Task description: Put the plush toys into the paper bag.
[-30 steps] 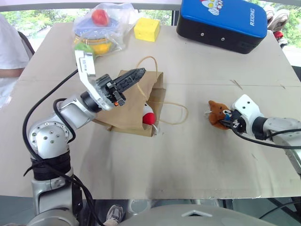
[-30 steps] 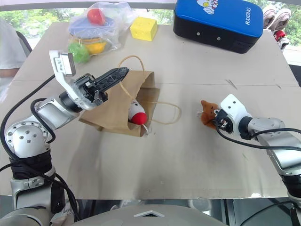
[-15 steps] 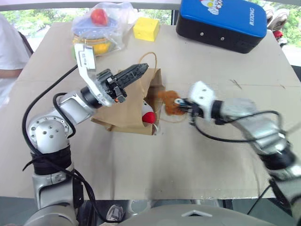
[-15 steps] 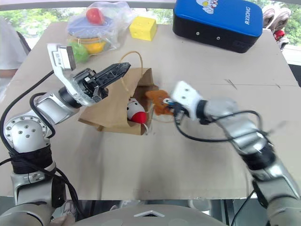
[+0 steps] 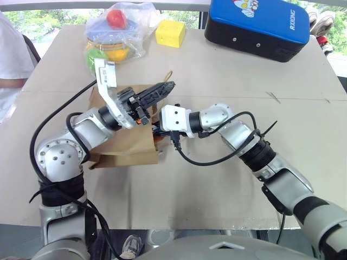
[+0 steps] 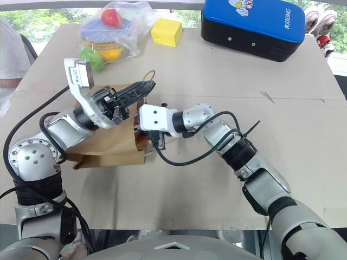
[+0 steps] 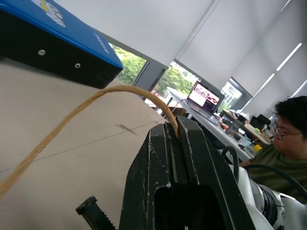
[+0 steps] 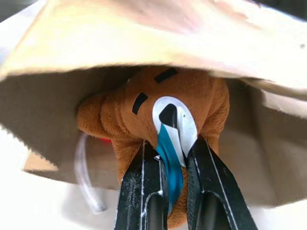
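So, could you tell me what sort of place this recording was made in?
Most likely an office or lab. Behind the cardboard-covered table are large windows with roller blinds, a desk bearing an open laptop, and a seated person in glasses.

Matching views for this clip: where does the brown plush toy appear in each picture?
Left eye view: hidden behind the right gripper at the paper bag mouth.
Right eye view: a brown sliver at the bag mouth.
Left wrist view: cannot find it.
Right wrist view: brown plush toy centre, pinched, inside the bag.
Shared landmark: the bag.
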Robot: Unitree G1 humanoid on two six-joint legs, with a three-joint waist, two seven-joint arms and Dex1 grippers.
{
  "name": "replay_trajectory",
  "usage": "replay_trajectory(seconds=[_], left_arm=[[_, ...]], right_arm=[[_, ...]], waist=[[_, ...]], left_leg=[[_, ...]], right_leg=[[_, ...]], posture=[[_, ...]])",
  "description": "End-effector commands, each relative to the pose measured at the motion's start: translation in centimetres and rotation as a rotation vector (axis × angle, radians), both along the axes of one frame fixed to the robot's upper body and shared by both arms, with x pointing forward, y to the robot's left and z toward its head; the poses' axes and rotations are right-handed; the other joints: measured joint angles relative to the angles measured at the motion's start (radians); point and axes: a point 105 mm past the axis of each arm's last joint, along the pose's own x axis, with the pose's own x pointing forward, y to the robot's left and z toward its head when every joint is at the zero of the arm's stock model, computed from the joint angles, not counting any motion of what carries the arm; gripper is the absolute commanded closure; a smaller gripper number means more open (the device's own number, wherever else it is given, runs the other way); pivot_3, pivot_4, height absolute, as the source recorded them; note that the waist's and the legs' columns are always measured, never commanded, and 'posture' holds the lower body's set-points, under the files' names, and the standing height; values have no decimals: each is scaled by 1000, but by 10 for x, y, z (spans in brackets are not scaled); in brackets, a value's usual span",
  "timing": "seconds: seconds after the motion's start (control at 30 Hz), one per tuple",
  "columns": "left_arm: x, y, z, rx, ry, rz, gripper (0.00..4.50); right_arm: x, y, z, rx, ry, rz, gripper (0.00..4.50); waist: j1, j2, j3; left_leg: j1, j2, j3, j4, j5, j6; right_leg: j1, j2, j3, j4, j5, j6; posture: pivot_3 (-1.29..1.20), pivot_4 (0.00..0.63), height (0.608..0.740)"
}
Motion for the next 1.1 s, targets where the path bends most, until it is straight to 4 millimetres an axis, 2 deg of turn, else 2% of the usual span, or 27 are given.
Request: replay_trajectory(seconds=[0.03,0.17,0.27,0.5,0.57,0.67,0.77,0.87,0.97,1.1], left_arm=[[-7,2,18,-51,-72,5,4500],[-8,0,25,-74,-86,-7,4500],[-6,-8,31,-81,-100,-32,4500],[-2,-31,41,-86,-144,-106,4500],[-5,-41,44,-90,-198,-145,4500],[-7,-51,39,-83,-223,-208,4500],[-10,-54,35,-98,-205,-262,4500],[-13,-56,34,-122,-188,-278,4500],[-10,-52,34,-148,-173,-244,4500],[-8,-47,35,-181,-156,-216,4500]], right_arm=[[2,-1,11,27,-59,18,4372],[2,-10,16,36,-45,15,4372],[5,-26,20,32,-52,-31,4372],[12,-63,26,54,-7,-220,4372],[23,-77,20,43,-6,-327,4372],[40,-75,14,55,-11,-423,4372],[60,-65,15,88,12,-502,4372],[80,-64,15,103,20,-599,4372],[80,-65,29,229,117,-630,4372],[80,-75,29,303,206,-685,4372]], waist=[[-2,0,0],[-3,0,0],[2,0,0],[3,0,0],[-2,0,0],[-6,0,0],[-17,0,0],[-21,0,0],[-15,0,0],[-2,0,0]], left_leg=[[0,0,0,0,0,0],[1,0,0,0,0,0],[0,0,0,0,0,0],[0,-1,0,1,0,0],[1,-1,0,1,0,0],[2,0,1,1,0,0],[3,0,2,0,0,0],[2,1,1,0,0,0],[1,0,1,1,0,0],[0,0,1,1,0,0]], right_leg=[[0,0,0,0,0,0],[0,0,0,1,0,0],[0,0,0,1,0,0],[0,-1,0,1,0,0],[0,0,1,1,0,0],[0,1,1,2,0,0],[0,2,3,2,0,0],[0,2,3,3,0,0],[0,1,2,2,0,0],[0,0,1,1,0,0]], posture=[[0,150,740],[0,150,740],[0,150,740],[0,150,740],[0,150,740],[0,150,740],[0,150,740],[0,150,740],[0,150,740],[0,150,740]])
